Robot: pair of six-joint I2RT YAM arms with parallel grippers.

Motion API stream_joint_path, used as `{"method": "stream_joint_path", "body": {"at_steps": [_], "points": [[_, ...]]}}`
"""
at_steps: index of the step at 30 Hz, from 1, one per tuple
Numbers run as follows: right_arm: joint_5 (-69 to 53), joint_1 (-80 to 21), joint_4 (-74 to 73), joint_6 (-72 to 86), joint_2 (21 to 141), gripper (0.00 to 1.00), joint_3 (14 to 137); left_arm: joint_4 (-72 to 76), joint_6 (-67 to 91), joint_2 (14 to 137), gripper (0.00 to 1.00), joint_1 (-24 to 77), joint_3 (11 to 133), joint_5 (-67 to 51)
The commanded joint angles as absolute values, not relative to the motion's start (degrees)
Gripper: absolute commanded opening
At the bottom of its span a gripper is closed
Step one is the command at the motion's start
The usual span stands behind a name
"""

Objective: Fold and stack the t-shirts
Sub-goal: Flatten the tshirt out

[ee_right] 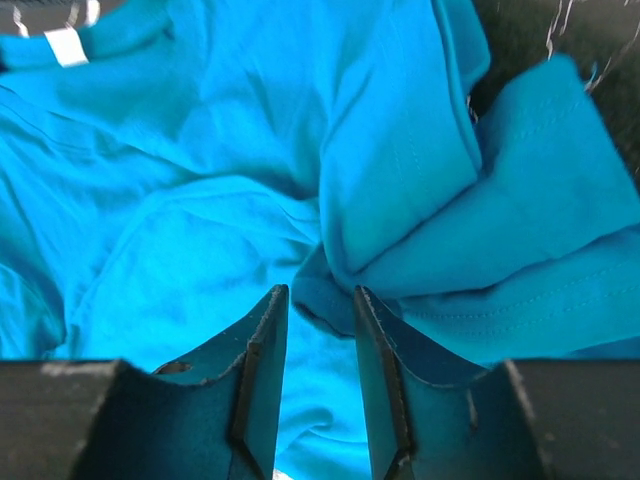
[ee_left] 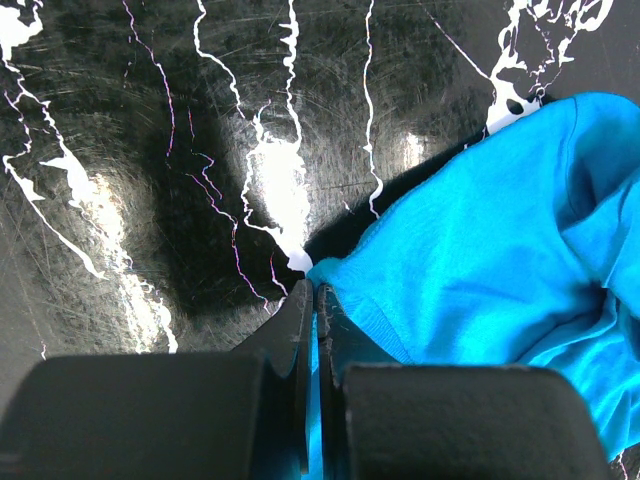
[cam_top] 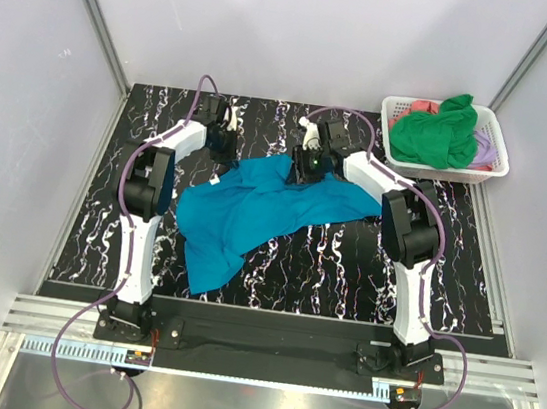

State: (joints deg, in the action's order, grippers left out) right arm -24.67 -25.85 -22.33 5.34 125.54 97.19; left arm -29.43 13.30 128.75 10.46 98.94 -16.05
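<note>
A teal-blue t-shirt [cam_top: 252, 212] lies crumpled across the middle of the black marbled table. My left gripper [cam_top: 226, 150] is at the shirt's far left corner. In the left wrist view it [ee_left: 315, 292] is shut on a thin edge of the teal cloth [ee_left: 480, 260], low over the tabletop. My right gripper [cam_top: 306, 169] sits over the shirt's far edge. In the right wrist view its jaws [ee_right: 318, 300] stand apart, with a rounded fold of the shirt [ee_right: 420, 200] bulging between the tips, unpinched. More t-shirts, bright green [cam_top: 439, 136], coral-pink [cam_top: 422, 107] and lilac [cam_top: 485, 144], are heaped in the basket.
A white lattice basket [cam_top: 441, 172] stands at the table's far right corner. The shirt's white neck label [ee_right: 66, 45] shows at the upper left of the right wrist view. White walls with metal rails close in the table on three sides.
</note>
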Motion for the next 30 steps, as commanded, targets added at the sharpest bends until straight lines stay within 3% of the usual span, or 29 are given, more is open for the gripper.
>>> {"method": "stream_joint_path", "body": {"at_steps": [1,2,7,19,23,30], "points": [[-23.4,-26.7,-21.4,3.9,121.9,0.39,96.0,-31.8,11.9,127.8,0.00,10.4,98.3,-15.0],[-23.2,-26.8,-21.4,3.7,121.7,0.38,95.8,-31.8,11.9,127.6,0.00,10.5,98.2,-15.0],[-19.3,-27.3,-19.2,4.1,118.8,0.00,94.6,-32.5,12.6,127.1,0.00,10.2,98.0,-13.5],[-9.1,-27.3,-39.5,12.5,91.7,0.00,81.9,-38.7,22.8,116.5,0.00,0.7,91.0,-4.3],[-5.9,-27.4,-56.8,25.7,79.7,0.00,76.5,-41.0,23.4,114.6,0.00,0.1,89.2,-1.2],[-9.8,-27.9,-74.2,43.5,59.4,0.00,61.6,-43.1,23.6,110.0,0.00,-1.8,82.3,5.4]]}}
